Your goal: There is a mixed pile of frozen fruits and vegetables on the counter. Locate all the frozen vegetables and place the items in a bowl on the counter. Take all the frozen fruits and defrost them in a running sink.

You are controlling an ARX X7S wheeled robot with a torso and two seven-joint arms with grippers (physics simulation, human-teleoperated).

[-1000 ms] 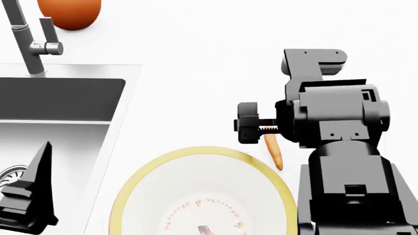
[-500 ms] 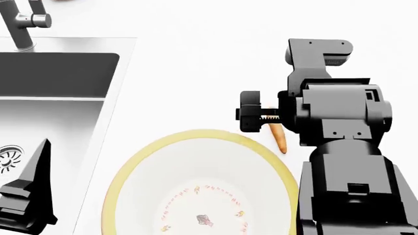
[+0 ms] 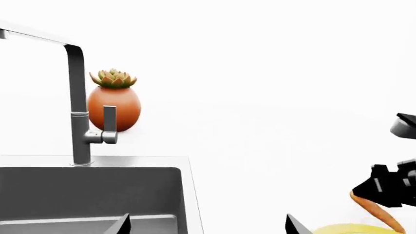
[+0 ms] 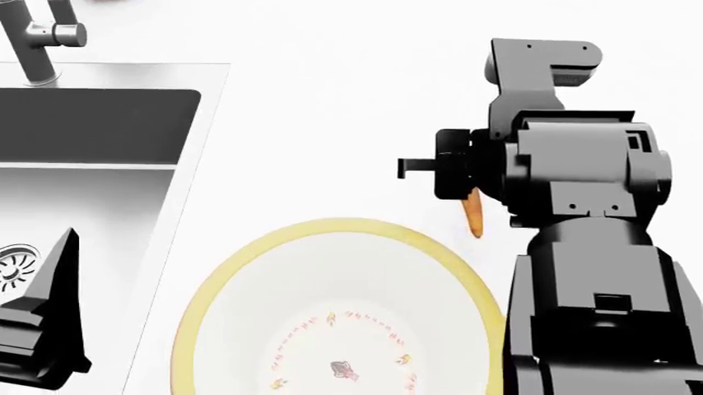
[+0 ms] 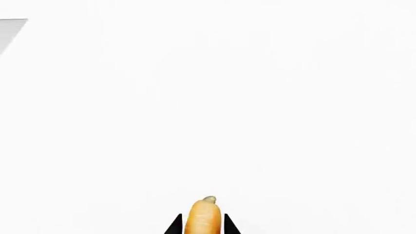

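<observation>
A slim orange carrot (image 4: 473, 218), one of the frozen vegetables, hangs from my right gripper (image 4: 470, 196), which is shut on it just above the white counter (image 4: 329, 107). In the right wrist view the carrot (image 5: 203, 217) sits squeezed between the two black fingertips of the gripper (image 5: 202, 227). The wide bowl (image 4: 255, 253) with a pale yellow rim stands just left of and nearer than the carrot. My left gripper (image 4: 49, 313) hovers open over the steel sink (image 4: 99, 132); in its wrist view the left gripper (image 3: 208, 226) holds nothing. The frozen fruits are out of view.
A tall grey faucet (image 3: 78, 122) rises at the sink's back edge. Behind it stands a round orange pot with a green rosette (image 3: 114, 105). The sink drain (image 4: 13, 267) shows at the far left. My bulky right arm (image 4: 582, 247) hides the counter to the right.
My right gripper rose off the counter with the carrot and drew back a little from the bowl. The head view had shifted earlier. The left gripper barely moved.
</observation>
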